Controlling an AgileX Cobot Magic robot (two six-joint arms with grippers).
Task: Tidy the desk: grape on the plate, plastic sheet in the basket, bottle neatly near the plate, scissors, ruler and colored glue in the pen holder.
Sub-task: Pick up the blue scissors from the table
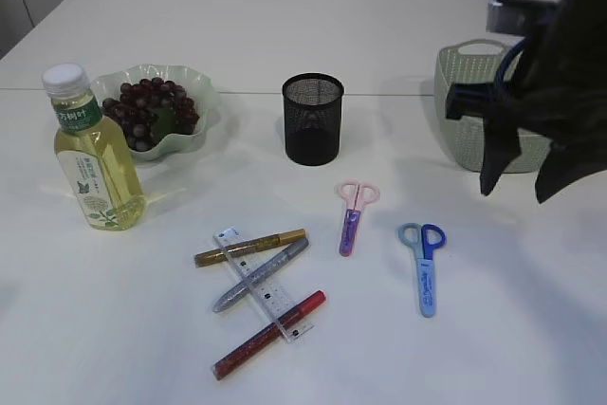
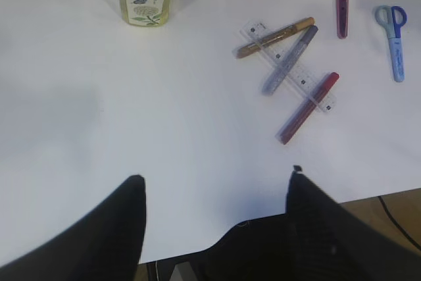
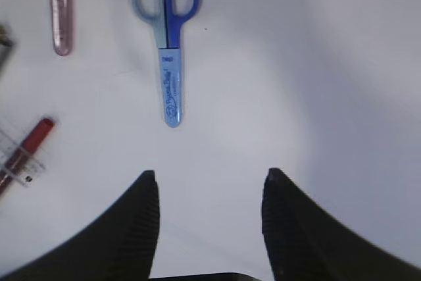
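Exterior view: on the white worktop, grapes fill the plate at upper left, with the bottle just in front. The pen holder stands at centre and the basket at right.

Left wrist view: the left gripper hangs with jaws spread and empty; the ruler lies over three glue pens at upper right.

Right wrist view: the right gripper has jaws apart, holding nothing, below the blue scissors.

the exterior view looks down at a slant across the bench from its near edge. both wrist views face downward from well above, sharing the blue scissors and pink scissors with it.
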